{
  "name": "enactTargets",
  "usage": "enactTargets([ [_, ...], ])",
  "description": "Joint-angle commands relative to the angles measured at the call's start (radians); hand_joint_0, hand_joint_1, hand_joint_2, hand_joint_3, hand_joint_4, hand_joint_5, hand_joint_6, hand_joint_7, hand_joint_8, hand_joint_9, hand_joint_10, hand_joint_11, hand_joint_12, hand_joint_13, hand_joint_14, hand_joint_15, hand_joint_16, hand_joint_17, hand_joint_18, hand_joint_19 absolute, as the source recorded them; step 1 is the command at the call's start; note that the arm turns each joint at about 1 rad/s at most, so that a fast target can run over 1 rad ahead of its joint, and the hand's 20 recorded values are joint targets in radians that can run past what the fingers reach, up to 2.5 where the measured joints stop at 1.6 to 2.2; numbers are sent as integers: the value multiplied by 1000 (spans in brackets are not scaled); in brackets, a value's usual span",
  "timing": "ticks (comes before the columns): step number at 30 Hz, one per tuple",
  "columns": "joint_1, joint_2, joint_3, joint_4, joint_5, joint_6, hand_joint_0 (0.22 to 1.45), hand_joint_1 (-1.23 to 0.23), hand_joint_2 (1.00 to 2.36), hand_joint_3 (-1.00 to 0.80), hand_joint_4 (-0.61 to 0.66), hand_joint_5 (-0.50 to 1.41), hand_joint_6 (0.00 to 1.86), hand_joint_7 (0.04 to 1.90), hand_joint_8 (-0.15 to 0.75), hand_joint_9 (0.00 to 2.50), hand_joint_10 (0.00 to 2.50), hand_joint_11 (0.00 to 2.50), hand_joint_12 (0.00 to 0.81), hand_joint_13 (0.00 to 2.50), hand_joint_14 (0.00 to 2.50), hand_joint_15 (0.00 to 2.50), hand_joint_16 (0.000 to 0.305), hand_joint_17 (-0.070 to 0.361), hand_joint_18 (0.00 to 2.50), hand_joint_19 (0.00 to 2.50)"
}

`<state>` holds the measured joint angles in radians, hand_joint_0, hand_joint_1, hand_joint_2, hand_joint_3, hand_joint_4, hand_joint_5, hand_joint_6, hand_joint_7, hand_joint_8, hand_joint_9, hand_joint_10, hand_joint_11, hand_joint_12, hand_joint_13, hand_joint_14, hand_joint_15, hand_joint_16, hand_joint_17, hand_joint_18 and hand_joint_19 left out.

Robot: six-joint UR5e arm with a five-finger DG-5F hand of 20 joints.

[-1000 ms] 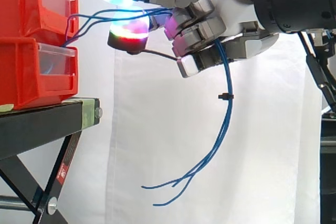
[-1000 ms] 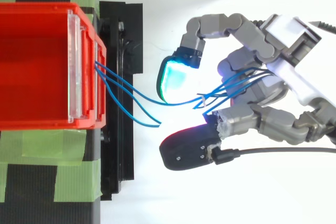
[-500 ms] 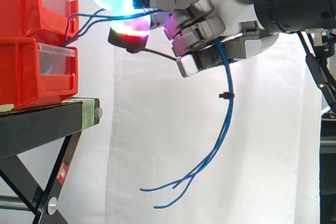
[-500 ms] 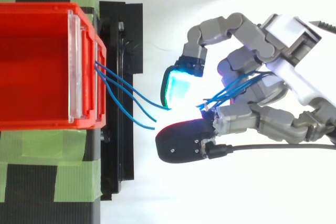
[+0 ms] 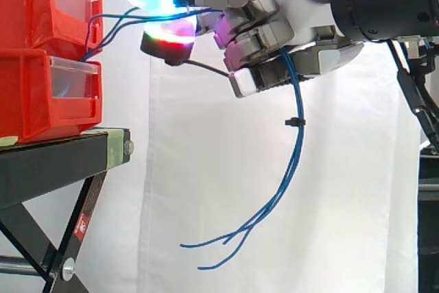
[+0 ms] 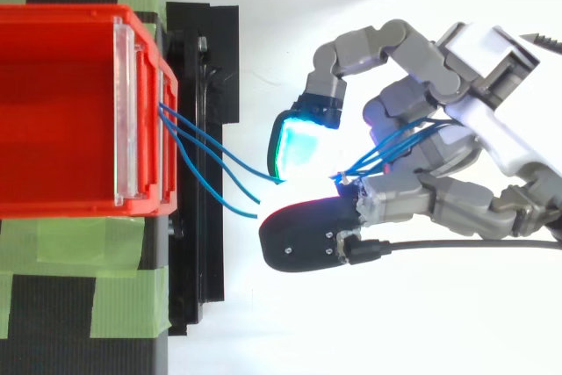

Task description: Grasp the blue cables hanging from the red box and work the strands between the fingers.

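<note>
Grasp is done, working stage underway, as far as I can judge. The hand (image 5: 302, 25) is curled shut around the blue cables (image 5: 296, 135). Two glowing pads (image 6: 297, 142) are brought close together at the front of the hand, and the strands pass between them. The other fingers are folded in over the same strands near the palm. The cables leave the red box (image 6: 61, 103), which sits just ahead of the fingertips, and sag a little across the gap. They then run through the pads and across the palm. In the side view they drop out under the hand and hang well below it in a loose curve, with the free ends fanned apart. A small black tie (image 5: 295, 123) holds the strands together a short way below the hand. A second red bin (image 5: 48, 94) sits on top of the box on the desk (image 5: 62, 149), ahead of the hand. The strands look bunched between the pads, not clearly separated finger by finger, so rolling and spreading them is probably what remains. The box ends look seated in the box, with slack left.
</note>
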<state>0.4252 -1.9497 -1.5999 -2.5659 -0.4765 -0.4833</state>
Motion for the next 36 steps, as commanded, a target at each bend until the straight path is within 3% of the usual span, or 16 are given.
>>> enactTargets([
  [1, 0, 0, 2, 21, 13, -3, 888, -550, 1017, -525, 254, -59, 1354, 1128, 445, 1770, 2500, 2500, 688, 2057, 2500, 1811, 238, 178, 2500, 718],
  [4, 1, 0, 0, 49, 18, -6, 879, -556, 1019, -427, 236, -48, 1350, 1126, 445, 1770, 2500, 2500, 688, 2057, 2500, 1811, 238, 178, 2500, 718],
  [6, 1, 0, 2, 75, 19, -18, 887, -535, 1017, -365, 270, 20, 1226, 1129, 445, 1770, 2500, 2500, 688, 2057, 2500, 1811, 238, 178, 2500, 718],
  [10, 1, 0, 0, 108, 19, -72, 907, -489, 1016, -274, 288, 262, 582, 1317, 445, 1770, 2500, 2500, 688, 2057, 2500, 1811, 238, 178, 2500, 718],
  [15, 1, 0, 0, 127, 19, -107, 928, -493, 1013, -254, 306, 347, 305, 1419, 445, 1770, 2500, 2500, 688, 2057, 2500, 1811, 238, 178, 2500, 718],
  [22, 3, -2, 0, 128, 19, -115, 944, -507, 1016, -247, 271, 347, 278, 1465, 445, 1770, 2500, 2500, 688, 2057, 2500, 1811, 238, 178, 2500, 718],
  [29, 1, -2, 0, 127, 19, -115, 949, -551, 1020, -130, 270, 282, 460, 1372, 445, 1770, 2500, 2500, 688, 2057, 2500, 1811, 238, 178, 2500, 718],
  [36, 12, -2, 0, 124, 19, -115, 965, -655, 1012, 5, 287, 217, 639, 1267, 445, 1770, 2500, 2500, 688, 2057, 2500, 1811, 238, 178, 2500, 718],
])
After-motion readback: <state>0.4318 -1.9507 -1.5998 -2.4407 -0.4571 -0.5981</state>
